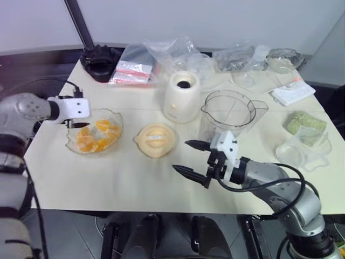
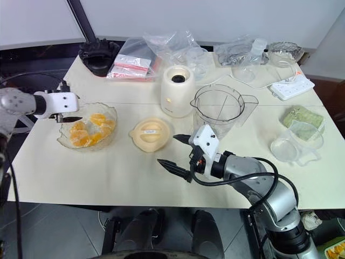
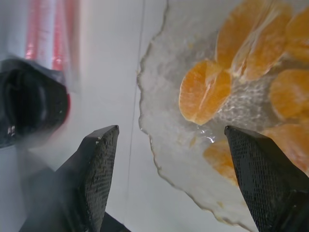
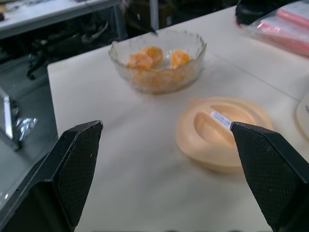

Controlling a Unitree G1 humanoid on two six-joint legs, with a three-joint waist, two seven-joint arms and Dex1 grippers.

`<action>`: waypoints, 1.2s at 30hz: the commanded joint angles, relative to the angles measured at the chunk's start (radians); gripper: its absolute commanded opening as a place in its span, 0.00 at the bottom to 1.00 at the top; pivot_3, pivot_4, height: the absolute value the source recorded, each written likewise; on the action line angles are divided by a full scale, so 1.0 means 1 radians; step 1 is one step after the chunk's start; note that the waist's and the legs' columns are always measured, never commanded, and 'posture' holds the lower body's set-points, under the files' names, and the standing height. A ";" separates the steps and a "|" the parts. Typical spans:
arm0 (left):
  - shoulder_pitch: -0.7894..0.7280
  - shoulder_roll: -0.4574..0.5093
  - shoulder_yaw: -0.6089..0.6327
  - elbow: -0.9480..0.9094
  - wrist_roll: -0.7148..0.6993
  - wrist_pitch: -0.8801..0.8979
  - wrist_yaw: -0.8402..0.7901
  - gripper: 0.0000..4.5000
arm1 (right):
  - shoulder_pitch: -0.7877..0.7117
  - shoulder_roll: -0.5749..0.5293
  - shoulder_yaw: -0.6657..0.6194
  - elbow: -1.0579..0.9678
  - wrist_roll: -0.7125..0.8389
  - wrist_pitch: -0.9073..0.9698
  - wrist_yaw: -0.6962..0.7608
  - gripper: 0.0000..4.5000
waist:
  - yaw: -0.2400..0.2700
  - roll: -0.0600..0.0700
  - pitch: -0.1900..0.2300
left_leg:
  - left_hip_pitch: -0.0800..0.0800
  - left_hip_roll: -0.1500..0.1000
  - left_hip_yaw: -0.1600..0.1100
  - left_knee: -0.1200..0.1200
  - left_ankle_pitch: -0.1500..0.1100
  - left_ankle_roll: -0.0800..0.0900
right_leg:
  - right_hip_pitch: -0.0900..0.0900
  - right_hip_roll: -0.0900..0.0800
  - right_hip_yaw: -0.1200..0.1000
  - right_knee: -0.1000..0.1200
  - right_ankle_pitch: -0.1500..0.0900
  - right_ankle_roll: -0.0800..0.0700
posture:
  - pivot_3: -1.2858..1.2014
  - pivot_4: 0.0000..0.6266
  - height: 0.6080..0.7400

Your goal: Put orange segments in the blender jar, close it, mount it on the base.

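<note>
Orange segments (image 1: pixel 96 136) are seen heaped in a scalloped glass bowl (image 1: pixel 115 122) at the left part of the table (image 1: pixel 108 178). The left gripper (image 1: pixel 77 125) is held over the bowl's left rim, fingers spread apart, nothing between them. The right gripper (image 1: pixel 190 157) is held above the open middle of the table, pointing left toward a pale-orange lid (image 1: pixel 156 139), fingers spread wide and empty. The blender jar (image 1: pixel 229 111) stands upright and empty, right of the cream-white base (image 1: pixel 181 97) and just beside it. A black ridged round object (image 1: pixel 99 61) lies at the far left corner.
</note>
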State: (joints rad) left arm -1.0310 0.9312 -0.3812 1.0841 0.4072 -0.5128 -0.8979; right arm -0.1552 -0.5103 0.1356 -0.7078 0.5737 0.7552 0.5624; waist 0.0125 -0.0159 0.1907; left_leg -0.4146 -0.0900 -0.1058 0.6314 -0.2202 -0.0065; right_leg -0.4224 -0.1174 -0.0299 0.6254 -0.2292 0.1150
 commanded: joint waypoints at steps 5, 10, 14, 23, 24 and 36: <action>-0.076 -0.083 -0.062 0.192 0.131 -0.053 0.153 0.81 | 0.026 0.035 0.010 -0.063 -0.013 -0.009 -0.077 0.99 | -0.008 -0.003 0.000 | 0.000 0.000 0.000 0.002 0.000 0.000 | -0.002 0.000 0.000 0.005 0.000 0.000 | 0.52 0.24 1.00; -0.090 -0.121 -0.115 0.233 0.216 -0.027 0.252 0.81 | 0.046 0.031 0.007 -0.079 -0.019 -0.013 -0.103 0.99 | -0.007 -0.004 0.000 | 0.001 0.001 0.000 0.004 0.001 0.000 | -0.002 0.001 0.000 0.007 0.000 0.001 | 0.52 0.24 1.00; -0.100 -0.145 -0.170 0.251 0.292 0.005 0.333 0.81 | 0.048 0.022 -0.005 -0.092 -0.015 -0.007 -0.110 0.99 | -0.005 -0.004 0.000 | 0.001 0.001 0.000 0.006 0.001 0.000 | 0.000 0.001 0.000 0.007 0.000 0.001 | 0.52 0.24 1.00; -0.092 -0.206 -0.165 0.280 0.295 0.086 0.385 0.81 | 0.061 -0.017 -0.060 -0.132 0.031 0.035 -0.115 0.99 | -0.002 -0.004 0.000 | 0.000 0.001 0.000 0.010 0.001 0.000 | 0.001 0.001 0.000 0.008 0.000 0.001 | 0.52 0.24 1.00; -0.090 -0.212 -0.162 0.281 0.293 0.095 0.391 0.81 | 0.062 -0.022 -0.066 -0.137 0.039 0.043 -0.115 0.99 | -0.002 -0.004 0.000 | 0.000 0.001 0.000 0.011 0.000 0.000 | 0.002 0.001 0.000 0.008 0.000 0.001 | 0.52 0.24 1.00; -0.067 -0.273 -0.189 0.296 0.324 0.159 0.445 0.81 | 0.047 -0.061 -0.118 -0.195 0.094 0.128 -0.162 0.99 | 0.000 -0.005 0.000 | 0.000 0.001 -0.001 0.015 0.000 0.000 | 0.004 0.001 0.000 0.008 -0.001 0.005 | 0.52 0.24 1.00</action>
State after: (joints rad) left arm -1.1051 0.6548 -0.5638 1.3728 0.7152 -0.3622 -0.4631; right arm -0.1006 -0.5700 0.0478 -0.8534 0.6513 0.8836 0.4112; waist 0.0123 -0.0206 0.1904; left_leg -0.4143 -0.0891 -0.1065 0.6462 -0.2199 -0.0067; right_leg -0.4188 -0.1164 -0.0297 0.6331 -0.2301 0.1204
